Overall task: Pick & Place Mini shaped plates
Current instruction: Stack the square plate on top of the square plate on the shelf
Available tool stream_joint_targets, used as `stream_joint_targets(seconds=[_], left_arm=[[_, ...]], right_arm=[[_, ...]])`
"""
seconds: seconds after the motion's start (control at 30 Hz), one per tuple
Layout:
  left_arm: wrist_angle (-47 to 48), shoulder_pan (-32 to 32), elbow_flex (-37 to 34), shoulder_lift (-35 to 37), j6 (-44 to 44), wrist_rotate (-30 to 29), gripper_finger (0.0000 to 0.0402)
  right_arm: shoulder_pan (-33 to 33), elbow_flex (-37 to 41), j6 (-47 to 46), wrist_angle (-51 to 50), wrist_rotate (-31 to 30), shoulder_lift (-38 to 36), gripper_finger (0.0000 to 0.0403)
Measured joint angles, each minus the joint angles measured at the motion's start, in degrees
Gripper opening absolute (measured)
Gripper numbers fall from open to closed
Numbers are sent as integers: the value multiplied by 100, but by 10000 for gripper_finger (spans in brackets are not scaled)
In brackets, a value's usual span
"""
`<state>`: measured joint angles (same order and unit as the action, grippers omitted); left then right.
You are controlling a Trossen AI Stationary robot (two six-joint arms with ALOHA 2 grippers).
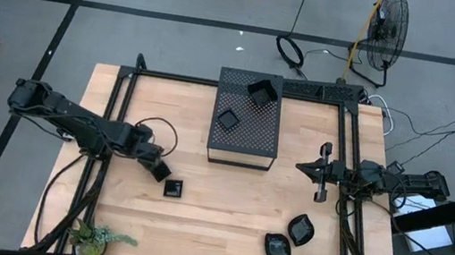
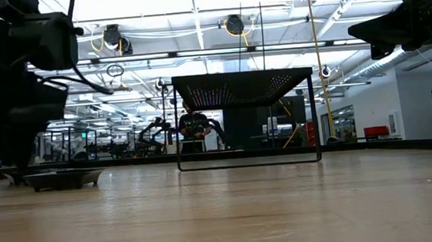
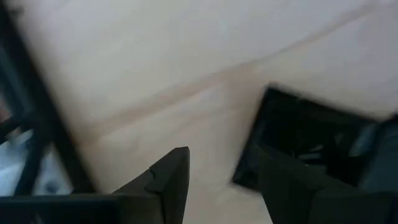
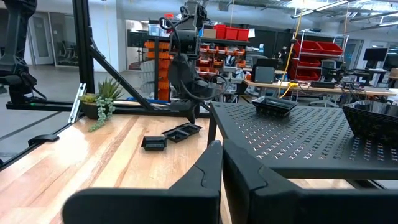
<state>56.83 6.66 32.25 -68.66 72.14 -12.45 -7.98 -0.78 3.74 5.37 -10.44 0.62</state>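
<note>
Risk first, high view: left gripper (image 1: 156, 168) sits over a square plate (image 1: 161, 172) near the table's (image 1: 222, 226) left-centre, a second square plate (image 1: 173, 189) just beside it toward the front edge. Nudging that neighbour while grasping looks the likeliest slip. Two plates rest on the perforated box (image 1: 245, 130) at the back edge; leaf-shaped plates (image 1: 301, 231) cluster at the front right corner. Right gripper (image 1: 322, 171) waits by the right edge.

Low view: a plate (image 2: 62, 179) lies flat on the table under the left arm.

Left wrist view: fingers (image 3: 171, 183) parted, one on the rim of the square plate (image 3: 298, 134), nothing clamped. Plate skewed to the wood grain; square, so no long axis.

Right wrist view: fingers pressed together, empty.
</note>
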Motion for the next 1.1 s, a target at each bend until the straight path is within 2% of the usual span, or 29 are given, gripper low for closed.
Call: stream_joint_targets(seconds=[0.27, 0.53, 0.8, 0.93, 1.1], left_arm=[[-70, 0, -92, -35, -85, -13, 182], [-710, 0, -401, -30, -136, 20, 182], [-769, 0, -428, -24, -175, 20, 180], [-773, 0, -430, -26, -199, 32, 157], [-773, 0, -433, -27, -262, 33, 102]], right_arm=[[-1, 0, 1, 0, 0, -2, 0], [-1, 0, 1, 0, 0, 0, 0], [0, 0, 1, 2, 0, -2, 0], [-1, -2, 1, 0, 0, -2, 0], [1, -2, 1, 0, 0, 0, 0]])
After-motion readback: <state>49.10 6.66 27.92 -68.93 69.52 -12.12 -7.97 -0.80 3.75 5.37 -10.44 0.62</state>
